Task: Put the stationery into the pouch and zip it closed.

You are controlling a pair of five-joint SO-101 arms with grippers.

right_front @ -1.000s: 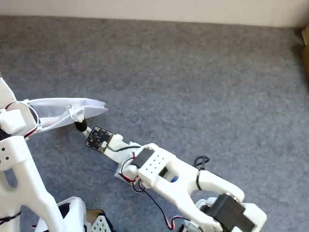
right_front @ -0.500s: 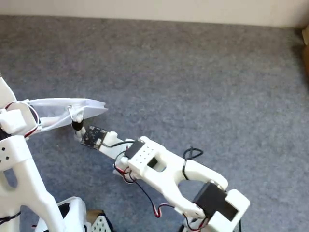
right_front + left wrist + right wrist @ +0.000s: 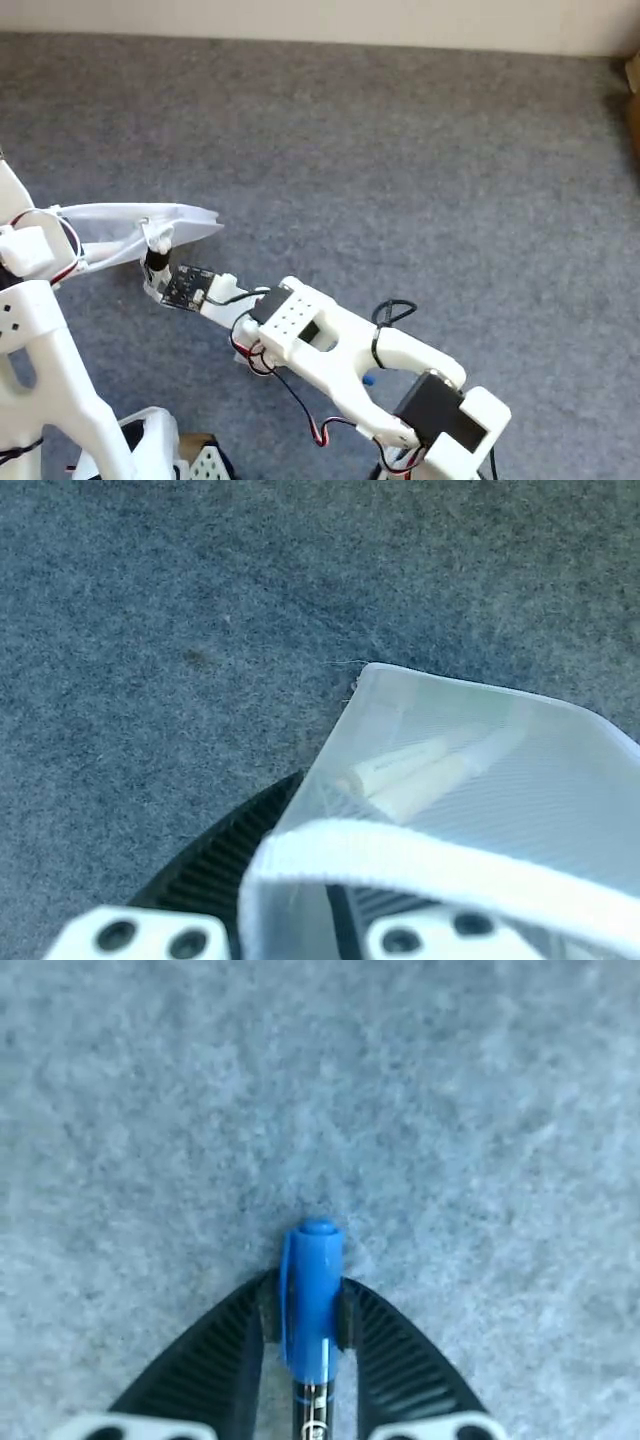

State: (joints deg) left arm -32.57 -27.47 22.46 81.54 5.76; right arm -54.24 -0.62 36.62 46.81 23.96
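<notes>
We see the left gripper [image 3: 290, 880] clamped on the edge of the white mesh pouch [image 3: 130, 225]. It holds the pouch up over the grey worktop [image 3: 400, 150] at the left side of the high view. In the left wrist view the pouch's [image 3: 480, 780] white band crosses between the jaws, and two pale stick-shaped items [image 3: 410, 775] lie inside against the mesh.

The right gripper [image 3: 310, 1295] is closed on a blue-capped pen [image 3: 310, 1290]. The cap pokes out past the fingertips, and the worktop [image 3: 450, 1110] lies beyond it.

In the high view the right gripper [image 3: 155, 265] sits just under the pouch's lower edge, near its middle. From there we cannot tell whether pen and pouch touch.

Compared with a second ago, the right arm has swung to the left. Its small black circuit board [image 3: 185, 285] and its white elbow section [image 3: 300, 325] both lie further left. The gripper tip has crept further left beneath the pouch. The pouch and the left arm look as they did before.
</notes>
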